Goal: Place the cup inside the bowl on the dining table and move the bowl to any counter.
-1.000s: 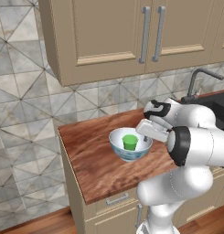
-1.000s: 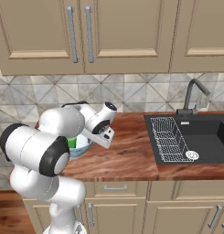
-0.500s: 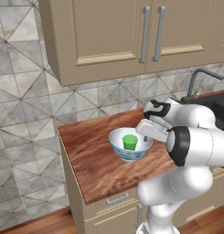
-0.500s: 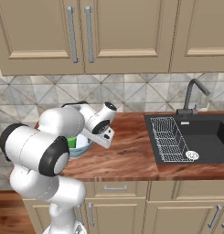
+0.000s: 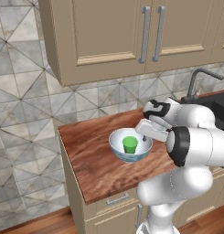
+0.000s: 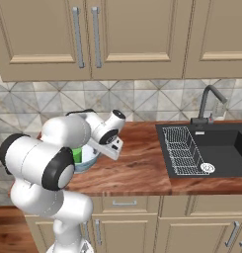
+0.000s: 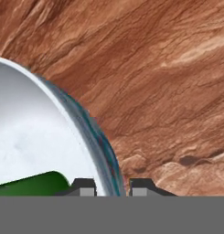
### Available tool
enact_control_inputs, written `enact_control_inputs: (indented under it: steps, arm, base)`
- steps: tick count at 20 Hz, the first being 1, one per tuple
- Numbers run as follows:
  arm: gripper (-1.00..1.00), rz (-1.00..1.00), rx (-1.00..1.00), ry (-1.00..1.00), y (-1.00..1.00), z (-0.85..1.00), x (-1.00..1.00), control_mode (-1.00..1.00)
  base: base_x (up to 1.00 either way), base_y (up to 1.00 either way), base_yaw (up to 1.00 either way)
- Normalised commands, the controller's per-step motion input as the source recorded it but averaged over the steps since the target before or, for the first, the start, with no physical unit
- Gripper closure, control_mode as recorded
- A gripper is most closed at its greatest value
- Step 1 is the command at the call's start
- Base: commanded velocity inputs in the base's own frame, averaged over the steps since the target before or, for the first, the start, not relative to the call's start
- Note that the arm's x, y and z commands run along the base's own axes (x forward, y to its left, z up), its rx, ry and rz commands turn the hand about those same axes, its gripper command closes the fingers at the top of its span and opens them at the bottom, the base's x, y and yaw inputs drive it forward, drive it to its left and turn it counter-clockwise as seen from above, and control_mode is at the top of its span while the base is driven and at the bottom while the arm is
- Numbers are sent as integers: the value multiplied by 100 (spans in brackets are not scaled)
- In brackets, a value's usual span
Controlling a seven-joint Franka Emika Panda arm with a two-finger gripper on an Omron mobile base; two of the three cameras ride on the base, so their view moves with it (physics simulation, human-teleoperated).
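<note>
The white bowl (image 5: 127, 157) with its blue patterned outside stands on the wood-top counter (image 5: 93, 157), and the green cup (image 5: 130, 144) stands upright inside it. My gripper (image 5: 144, 137) is down at the bowl's right rim. In the hand view the rim (image 7: 93, 132) runs up between my fingertips (image 7: 83, 186), with a thin gap showing at the outer one, so the gripper (image 7: 112, 187) is slightly open astride the rim. A slice of the cup (image 7: 35, 185) shows at the lower left. From the right, my arm covers most of the bowl (image 6: 89, 160) and cup (image 6: 76, 154).
A black sink (image 6: 219, 148) with a wire rack (image 6: 181, 150) and a faucet (image 6: 209, 101) lies to the right. Beige wall cabinets (image 5: 131, 36) hang over the counter. The counter's left end (image 5: 67, 160) drops off beside the tiled wall.
The arm stays nearly where it was, but the bowl and cup have settled slightly lower. A small shift shows in both base views.
</note>
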Motion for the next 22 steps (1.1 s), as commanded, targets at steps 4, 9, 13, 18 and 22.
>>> enact_control_inputs:
  steps: [4, 9, 13, 18, 22]
  arm:
    - [-100, 0, 0, 0, 0, 1, 0, -100]
    - [-100, 0, -2, 0, 1, 14, -6, -100]
    - [-100, 0, -7, 0, 3, 7, -2, -100]
    - [-100, 0, -4, -2, 0, 17, -25, -100]
    - [-100, 0, 0, -7, 0, 25, -35, -100]
  base:
    - [0, 0, 0]
    - [0, 0, 0]
    - [0, 0, 0]
    - [0, 0, 0]
    - [0, 0, 0]
